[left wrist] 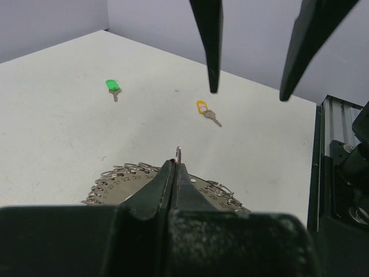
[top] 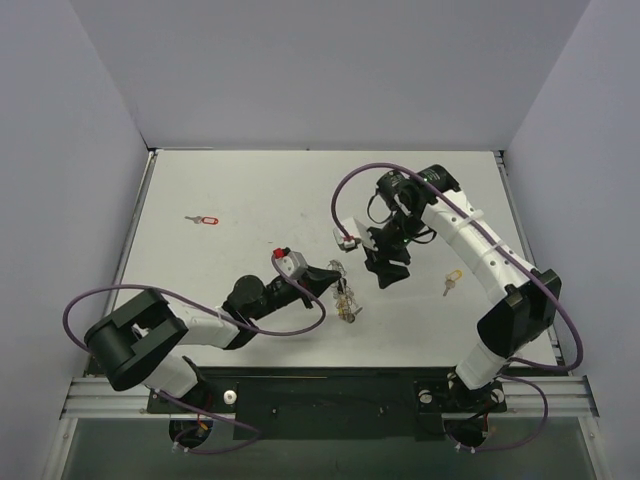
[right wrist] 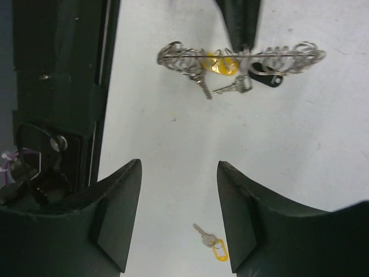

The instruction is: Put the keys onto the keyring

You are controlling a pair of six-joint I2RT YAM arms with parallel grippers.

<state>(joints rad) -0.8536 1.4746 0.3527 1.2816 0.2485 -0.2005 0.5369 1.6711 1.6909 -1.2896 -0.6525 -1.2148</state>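
A: What are we looking at nearest the bases?

B: We are watching the left end effector (top: 338,272) pressing its fingers together on the rim of the keyring (top: 346,300), near the middle of the tabletop (top: 250,180).

A: Is anything hanging from it?

B: We are making out a yellow-headed key (right wrist: 219,64) and a dark grey key (right wrist: 265,78) dangling off the wire. We cannot tell whether the ring is touching the tabletop.

A: And just beyond?

B: The right end effector (top: 388,272) is hovering just beside the keyring, its fingers standing apart and gripping nothing.

A: Farther out?

B: We are seeing a loose yellow key (top: 452,280) lying to the right, a green key (left wrist: 113,86) lying apart from it, and a red key (top: 205,219) lying well apart at the far left.
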